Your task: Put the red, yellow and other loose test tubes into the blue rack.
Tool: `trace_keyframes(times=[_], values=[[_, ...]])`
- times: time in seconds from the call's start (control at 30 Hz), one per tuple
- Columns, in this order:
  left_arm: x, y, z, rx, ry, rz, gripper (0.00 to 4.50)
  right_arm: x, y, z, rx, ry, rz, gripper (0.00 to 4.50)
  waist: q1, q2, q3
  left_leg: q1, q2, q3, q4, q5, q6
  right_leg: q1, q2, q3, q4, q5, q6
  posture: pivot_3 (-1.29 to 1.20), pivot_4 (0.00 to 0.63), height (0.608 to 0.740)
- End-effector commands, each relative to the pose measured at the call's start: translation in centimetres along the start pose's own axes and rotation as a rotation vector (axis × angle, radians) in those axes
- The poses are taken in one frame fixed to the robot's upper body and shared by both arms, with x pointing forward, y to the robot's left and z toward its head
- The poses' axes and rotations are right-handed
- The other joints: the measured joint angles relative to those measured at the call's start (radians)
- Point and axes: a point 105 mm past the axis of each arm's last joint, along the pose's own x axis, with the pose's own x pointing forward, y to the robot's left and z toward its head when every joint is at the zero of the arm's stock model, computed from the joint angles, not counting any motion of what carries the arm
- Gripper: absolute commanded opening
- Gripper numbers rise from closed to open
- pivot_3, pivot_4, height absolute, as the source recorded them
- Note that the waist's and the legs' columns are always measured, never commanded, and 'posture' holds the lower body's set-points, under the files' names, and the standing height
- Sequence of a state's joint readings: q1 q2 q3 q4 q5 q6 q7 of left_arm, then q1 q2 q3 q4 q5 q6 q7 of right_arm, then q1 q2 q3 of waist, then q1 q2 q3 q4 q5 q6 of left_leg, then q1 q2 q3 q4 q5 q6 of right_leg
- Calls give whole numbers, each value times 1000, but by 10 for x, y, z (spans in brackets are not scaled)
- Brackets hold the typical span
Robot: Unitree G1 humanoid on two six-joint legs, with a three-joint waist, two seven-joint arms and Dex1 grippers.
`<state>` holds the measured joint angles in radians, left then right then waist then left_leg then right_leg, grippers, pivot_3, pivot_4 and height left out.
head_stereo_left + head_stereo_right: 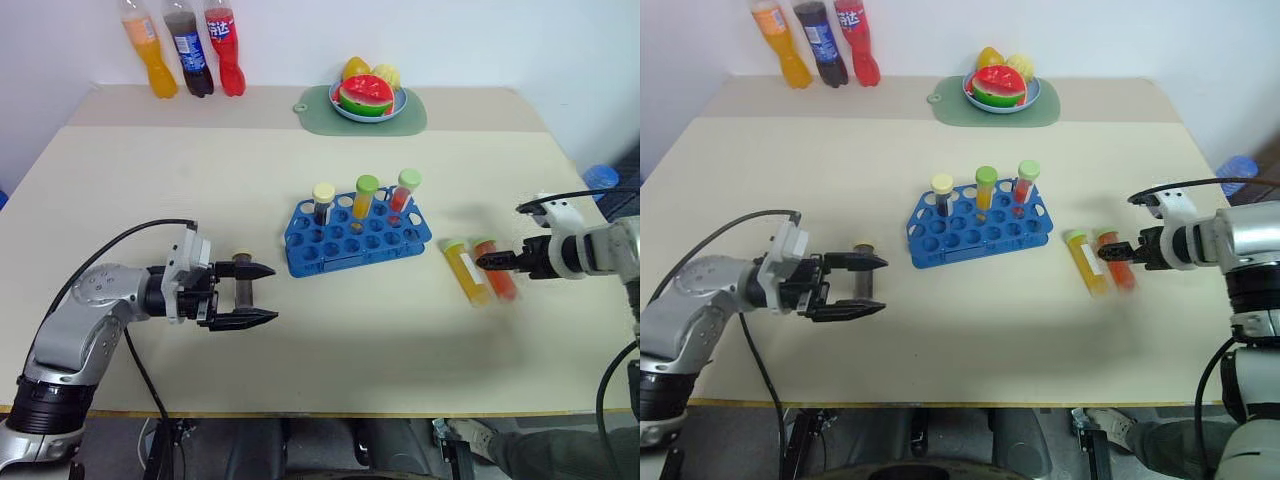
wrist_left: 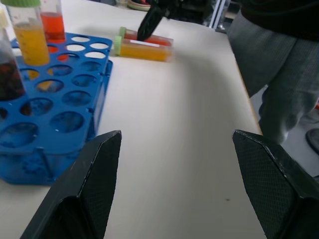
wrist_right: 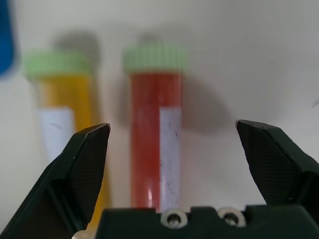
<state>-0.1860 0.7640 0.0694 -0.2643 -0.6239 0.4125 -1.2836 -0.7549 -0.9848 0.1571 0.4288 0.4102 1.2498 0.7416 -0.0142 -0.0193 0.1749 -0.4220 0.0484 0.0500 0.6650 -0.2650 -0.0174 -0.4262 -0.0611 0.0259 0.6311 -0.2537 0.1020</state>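
Observation:
The blue rack (image 1: 335, 256) stands mid-table with three capped tubes upright in it: a dark one (image 1: 322, 202), a yellow one (image 1: 365, 196) and a red one (image 1: 404, 190). To its right, two loose green-capped test tubes lie side by side on the table, the yellow test tube (image 1: 467, 272) and the red test tube (image 1: 499, 275). My right gripper (image 1: 488, 262) is open and points down at the red tube (image 3: 152, 149), with one finger on each side and no contact. My left gripper (image 1: 270, 294) stands open and empty left of the rack (image 2: 75, 114).
Three drink bottles (image 1: 185, 45) stand at the back left. A plate of fruit (image 1: 368, 97) rests on a green mat at the back centre. A person's legs (image 2: 279, 74) show beyond the table's front edge.

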Motion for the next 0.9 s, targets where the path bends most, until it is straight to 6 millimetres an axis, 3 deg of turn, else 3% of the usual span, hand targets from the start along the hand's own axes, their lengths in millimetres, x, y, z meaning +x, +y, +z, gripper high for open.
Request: trace_keyframes(times=[0.03,0.17,0.2,0.33,0.47,0.57,0.73,0.9], values=[[-4,-3,9,24,-9,20,3722,7,0,-1,-31,21,16,3196,0,0,0,0,0,0,0,0,0,0,0,0,0,0,0,0,150,740],[-4,-4,8,17,-8,27,3722,5,-4,4,-77,2,-3,994,-2,0,0,0,1,0,0,0,0,0,1,0,0,0,0,0,150,740],[-4,-3,9,17,-10,28,3722,1,-7,8,-97,-22,-19,855,-2,0,0,0,1,0,0,0,0,0,1,0,0,0,0,0,150,740],[-2,-1,10,22,-22,35,3722,-18,-13,23,-200,-166,-62,855,0,0,0,0,0,0,0,0,0,0,1,0,0,0,0,0,150,740],[1,4,10,33,-37,46,3722,-52,11,49,-271,-564,17,855,6,1,0,-1,0,-1,0,0,0,0,1,0,1,0,1,0,150,740],[2,8,6,51,-31,40,3722,-70,30,45,-421,-777,-61,855,6,1,0,-1,0,-1,0,0,0,0,1,0,1,1,3,0,150,740],[9,20,5,72,-53,32,3722,-69,72,37,-475,-1021,-29,855,0,1,0,0,1,-2,1,0,-1,0,3,0,2,1,3,0,150,740],[16,28,10,98,-75,11,3722,-56,117,45,-454,-1161,51,855,-3,2,-1,1,1,-2,1,1,-1,0,3,0,3,1,2,0,150,740]])
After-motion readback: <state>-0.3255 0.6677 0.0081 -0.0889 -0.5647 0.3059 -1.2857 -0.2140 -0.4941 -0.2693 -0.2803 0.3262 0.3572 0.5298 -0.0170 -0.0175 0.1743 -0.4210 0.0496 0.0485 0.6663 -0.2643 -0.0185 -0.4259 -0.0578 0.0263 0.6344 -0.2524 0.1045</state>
